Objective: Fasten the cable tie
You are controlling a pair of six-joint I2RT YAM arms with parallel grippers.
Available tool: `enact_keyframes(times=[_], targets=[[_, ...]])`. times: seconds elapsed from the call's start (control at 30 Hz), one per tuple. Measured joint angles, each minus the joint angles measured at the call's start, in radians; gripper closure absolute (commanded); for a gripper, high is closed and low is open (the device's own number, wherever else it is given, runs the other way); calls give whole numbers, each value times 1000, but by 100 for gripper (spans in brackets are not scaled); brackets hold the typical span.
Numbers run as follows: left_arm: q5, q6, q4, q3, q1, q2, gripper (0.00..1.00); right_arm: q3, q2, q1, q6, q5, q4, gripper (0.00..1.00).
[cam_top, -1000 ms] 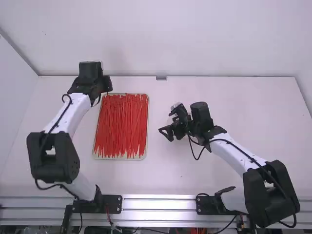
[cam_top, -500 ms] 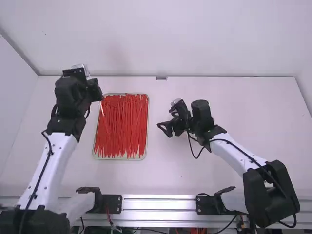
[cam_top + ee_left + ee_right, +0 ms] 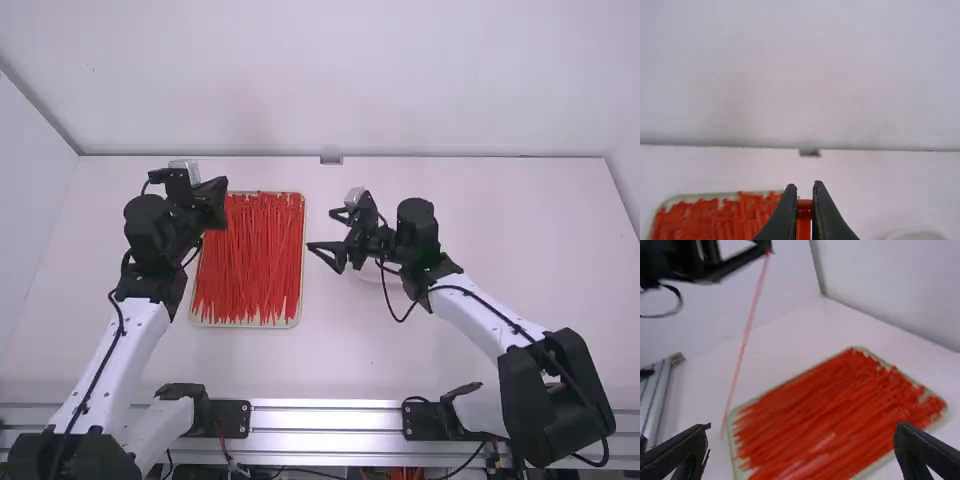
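Tracking the left gripper (image 3: 208,197) off its spot of a second ago beyond the tray's far side, out to the left, then back over the tray's far-left corner, rising higher. Tracking the right gripper (image 3: 330,255) as well, drifting left and slightly farther over that same second, closing on the tray.

Finding the left gripper (image 3: 804,189) clenched on a single red cable tie (image 3: 803,223), fingers (image 3: 788,215) nearly touching and pinching the strap between them. Picking up that same cable tie (image 3: 747,340) from the right wrist as a thin strand dangling from the left gripper (image 3: 765,250), loose end down near the tray rim. Not managing to judge contact at that end.

Finding the right gripper (image 3: 800,457) released, fingers (image 3: 677,452) spread wide, grasping nothing, hovering over the worktop (image 3: 480,210) just right of the tray (image 3: 246,325).

Noting the tray packed with a thick layer of red ties (image 3: 250,258), lying lengthwise near to far. Noting a small grey bracket (image 3: 331,158) sitting at the worktop's far edge.
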Motion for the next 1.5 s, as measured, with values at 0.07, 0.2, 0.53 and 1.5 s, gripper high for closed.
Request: enact_keyframes(times=[0.07, 0.2, 0.53, 1.5], targets=[[48, -21, 57, 0, -1, 15, 98, 0, 0, 0, 34, -11, 62, 1], [129, -64, 180, -1, -36, 38, 98, 0, 0, 0, 111, -26, 175, 1], [66, -98, 275, 0, -257, 51, 98, 0, 0, 38, 220, -6, 297, 2], [0, -85, 296, 54, -422, 88, 97, 0, 1, 92, 266, 121, 317, 100]])
